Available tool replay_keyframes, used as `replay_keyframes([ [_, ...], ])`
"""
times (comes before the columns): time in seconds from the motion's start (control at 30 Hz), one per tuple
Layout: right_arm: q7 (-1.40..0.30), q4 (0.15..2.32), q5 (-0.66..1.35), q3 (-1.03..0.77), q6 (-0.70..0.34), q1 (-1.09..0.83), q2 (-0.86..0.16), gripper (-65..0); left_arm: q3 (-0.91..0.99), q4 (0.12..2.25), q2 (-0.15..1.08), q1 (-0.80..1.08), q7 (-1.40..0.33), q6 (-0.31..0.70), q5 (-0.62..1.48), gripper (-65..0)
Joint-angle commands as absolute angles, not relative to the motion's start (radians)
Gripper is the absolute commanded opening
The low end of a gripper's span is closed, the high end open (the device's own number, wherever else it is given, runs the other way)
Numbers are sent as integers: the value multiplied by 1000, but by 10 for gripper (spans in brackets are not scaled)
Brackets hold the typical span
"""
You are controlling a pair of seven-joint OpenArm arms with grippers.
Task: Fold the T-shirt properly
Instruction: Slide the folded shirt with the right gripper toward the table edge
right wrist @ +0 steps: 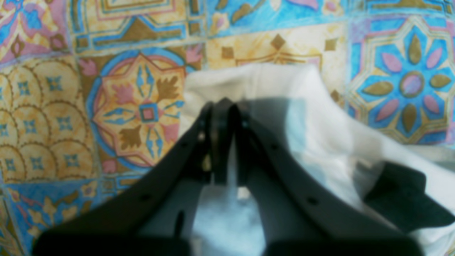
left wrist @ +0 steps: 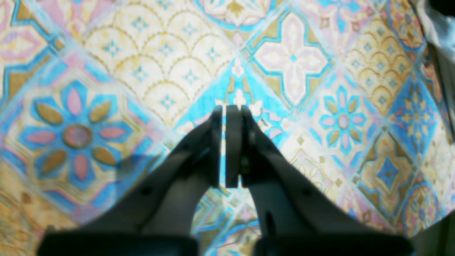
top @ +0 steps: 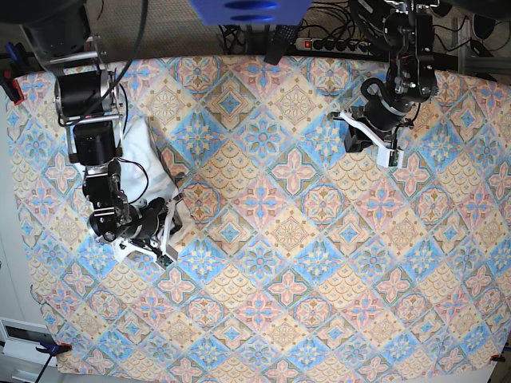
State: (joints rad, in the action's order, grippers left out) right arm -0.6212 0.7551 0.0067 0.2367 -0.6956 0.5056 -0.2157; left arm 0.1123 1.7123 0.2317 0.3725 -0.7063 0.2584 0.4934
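Across the whole base view: patterned tablecloth (top: 319,239), tiled print of blue, pink, yellow and gold medallions, covering the work surface edge to edge.

On the view's left side, under and beside the right arm: the T-shirt (top: 142,152), bunched into a narrow white heap. Only plain white cloth showing; no print readable in any view. Runs from just below the arm's upper joints down toward the wrist, mostly hidden by the arm itself. Seen from the right wrist camera as a rumpled white mound (right wrist: 284,92) lying on the cloth, with a dark flap at the lower right of that frame, too blurred to identify.

Right gripper (top: 170,231) low over the cloth at the lower end of the heap. Jaws drawn together, tips all but touching (right wrist: 223,106). White fabric visible directly behind and below the fingers; whether any cloth is pinched between them cannot be told, blur too heavy.

Left gripper (top: 351,132) at the view's upper right, well apart from the T-shirt. Jaws closed, only a thin slit of light between the pads (left wrist: 224,110). Nothing held. Bare tablecloth beneath, blue floral tile straight under the tips.

Along the far table edge: power strip (top: 335,45) with cables.
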Motion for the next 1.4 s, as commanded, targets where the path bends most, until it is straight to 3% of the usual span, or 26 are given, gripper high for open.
replay_keyframes([
  [0.0,-607,769,16,231,-698,538,-225,-616,117,1732,243,377,-688,262,513,-643],
  [0.33,-591,765,13,239,-698,552,-234,-614,170,1773,306,430,-688,262,624,-643],
  [0.6,-509,639,-107,231,-698,552,-245,-615,225,1851,311,487,-688,262,625,-643],
  [1.13,-481,622,-111,51,-698,562,-295,-615,231,1857,311,524,-687,262,628,-643],
  [1.37,-630,932,-107,25,-698,487,-298,-616,231,1857,311,526,-687,262,628,-643],
])
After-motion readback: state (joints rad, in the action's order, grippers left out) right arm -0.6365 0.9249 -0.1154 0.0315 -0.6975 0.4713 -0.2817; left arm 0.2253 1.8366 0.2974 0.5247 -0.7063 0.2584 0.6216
